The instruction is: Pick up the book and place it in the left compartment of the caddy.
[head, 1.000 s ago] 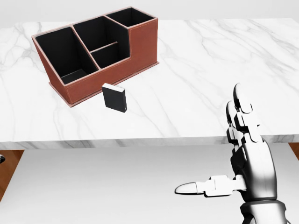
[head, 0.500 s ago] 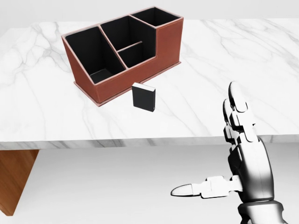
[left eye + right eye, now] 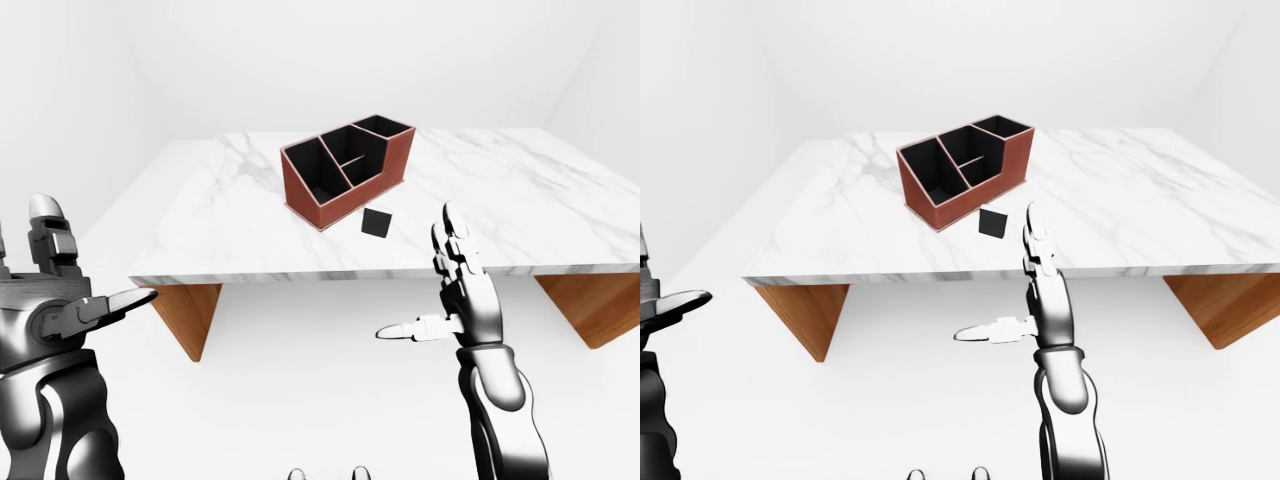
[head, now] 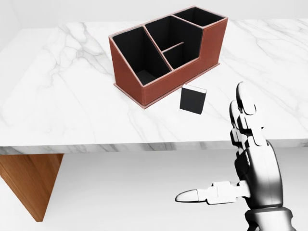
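A small black book (image 4: pixel 193 99) stands upright on the white marble table (image 4: pixel 67 106), just below and right of the caddy in the head view. The caddy (image 4: pixel 168 53) is a reddish-brown box with black insides; its large left compartment (image 4: pixel 139 60) is open at the top. My right hand (image 4: pixel 226 159) hangs open below the table's near edge, right of and below the book, holding nothing. In the left-eye view my left hand (image 3: pixel 75 285) is raised at the far left, fingers spread, well away from the table.
The table rests on wooden legs (image 3: pixel 190 315) at both ends. White floor and walls surround it. In the left-eye view the marble stretches wide to the right of the caddy.
The whole head view has shifted: caddy and book have slid to the right in the picture, so the camera has moved left. My right hand keeps its place and stays open.
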You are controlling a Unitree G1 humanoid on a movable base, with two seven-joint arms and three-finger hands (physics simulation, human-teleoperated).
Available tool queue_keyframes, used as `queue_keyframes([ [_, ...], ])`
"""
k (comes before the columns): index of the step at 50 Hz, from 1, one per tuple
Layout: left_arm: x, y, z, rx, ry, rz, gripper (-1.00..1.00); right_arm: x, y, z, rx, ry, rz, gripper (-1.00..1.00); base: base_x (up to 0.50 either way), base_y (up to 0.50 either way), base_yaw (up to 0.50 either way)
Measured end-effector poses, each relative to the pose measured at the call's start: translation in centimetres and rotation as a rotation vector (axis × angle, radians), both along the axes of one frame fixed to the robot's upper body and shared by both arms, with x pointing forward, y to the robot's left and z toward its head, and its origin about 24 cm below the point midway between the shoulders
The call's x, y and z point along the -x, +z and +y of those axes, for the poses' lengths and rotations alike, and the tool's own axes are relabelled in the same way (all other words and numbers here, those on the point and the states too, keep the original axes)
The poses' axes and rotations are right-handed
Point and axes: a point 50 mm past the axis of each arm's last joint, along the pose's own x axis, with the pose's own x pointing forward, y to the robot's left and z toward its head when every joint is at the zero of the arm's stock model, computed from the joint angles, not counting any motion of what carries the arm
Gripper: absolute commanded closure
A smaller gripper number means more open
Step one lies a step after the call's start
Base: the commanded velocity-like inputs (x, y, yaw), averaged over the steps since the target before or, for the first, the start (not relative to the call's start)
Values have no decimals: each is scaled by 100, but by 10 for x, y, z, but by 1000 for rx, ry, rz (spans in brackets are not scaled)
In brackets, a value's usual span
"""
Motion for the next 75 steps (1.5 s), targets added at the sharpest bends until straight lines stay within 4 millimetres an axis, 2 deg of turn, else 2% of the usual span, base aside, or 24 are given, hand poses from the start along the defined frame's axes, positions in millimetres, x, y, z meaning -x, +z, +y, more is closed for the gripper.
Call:
queue_keyframes([
  [14, -1, -1, -1, -3, -1, 6, -100, 0, 3, -2, -30, -5, -16, -100, 3, 11, 0],
  [56, 0, -2, -2, -6, -4, 8, -100, 4, -2, -1, -50, 9, 7, -100, 50, 0, 0],
  [75, 1, 0, -1, -6, -1, 1, -100, 7, 3, -4, -39, 7, -13, -100, 50, 0, 0],
])
